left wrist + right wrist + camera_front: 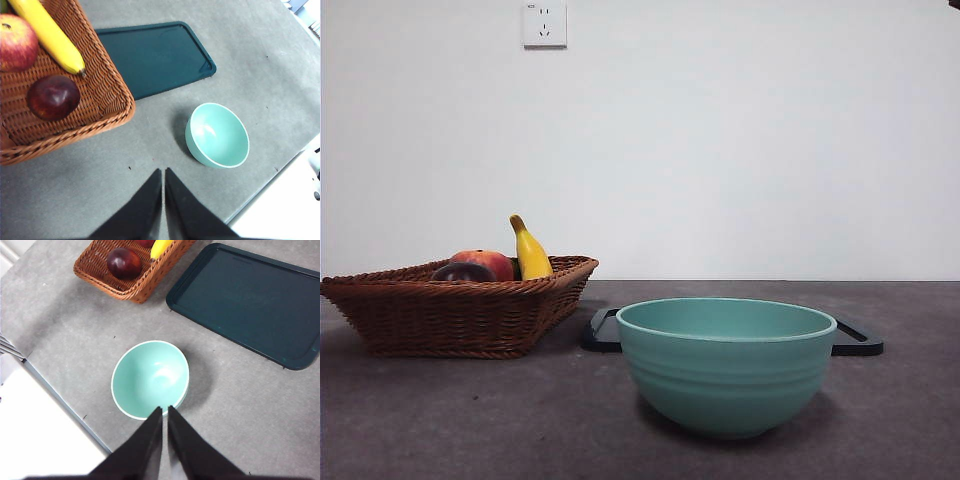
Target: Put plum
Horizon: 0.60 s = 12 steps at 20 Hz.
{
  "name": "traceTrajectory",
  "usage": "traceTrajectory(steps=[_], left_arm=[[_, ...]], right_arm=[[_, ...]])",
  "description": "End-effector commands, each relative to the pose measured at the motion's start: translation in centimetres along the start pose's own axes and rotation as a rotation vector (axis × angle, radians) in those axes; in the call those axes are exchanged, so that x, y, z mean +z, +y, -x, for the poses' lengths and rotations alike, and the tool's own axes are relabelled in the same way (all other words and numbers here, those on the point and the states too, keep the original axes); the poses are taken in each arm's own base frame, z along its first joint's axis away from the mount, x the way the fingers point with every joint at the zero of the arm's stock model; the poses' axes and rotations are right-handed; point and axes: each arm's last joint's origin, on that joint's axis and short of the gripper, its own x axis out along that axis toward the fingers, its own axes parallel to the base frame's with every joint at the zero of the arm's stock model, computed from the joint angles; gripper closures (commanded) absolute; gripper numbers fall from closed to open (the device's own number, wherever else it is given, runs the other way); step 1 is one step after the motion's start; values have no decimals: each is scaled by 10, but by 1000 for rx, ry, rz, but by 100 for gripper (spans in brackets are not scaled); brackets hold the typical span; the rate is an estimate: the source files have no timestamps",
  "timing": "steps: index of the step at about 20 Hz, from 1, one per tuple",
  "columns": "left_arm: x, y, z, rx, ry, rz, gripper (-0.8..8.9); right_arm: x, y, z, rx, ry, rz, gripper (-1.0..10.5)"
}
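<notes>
Dark maroon plum (pixel 53 97) lies in the wicker basket (pixel 107 87), beside the banana (pixel 50 35) and away from the teal bowl (pixel 218 135). Left claw (pixel 163 172), closed and empty, hangs nearer the basket than the right claw (pixel 165 411), likewise closed and empty above the bowl, so the left arm seems better placed to reach.

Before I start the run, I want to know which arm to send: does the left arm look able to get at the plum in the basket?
Probably yes. The plum lies uncovered in the open wicker basket, apart from the banana and the apple, so the left hand, its jaws shut, could likely come down from above.
</notes>
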Motion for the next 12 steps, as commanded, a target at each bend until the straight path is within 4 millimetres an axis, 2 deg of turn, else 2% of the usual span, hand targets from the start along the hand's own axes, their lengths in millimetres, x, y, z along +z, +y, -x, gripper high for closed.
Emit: traceTrajectory(steps=[1, 3, 4, 5, 12], left_arm=[[6, -2, 3, -3, -21, -30, 647], [6, -2, 3, -3, -21, -29, 448], [6, -2, 3, -3, -21, -28, 387], [6, -2, 3, -3, -21, -23, 357], [8, -1, 3, 16, -36, -24, 339]], right_arm=[[5, 2, 2, 6, -13, 20, 833], [5, 2, 2, 6, -13, 6, 615], [5, 2, 2, 6, -13, 1, 559], [5, 2, 2, 6, -13, 0, 554], [5, 2, 2, 6, -13, -4, 554]])
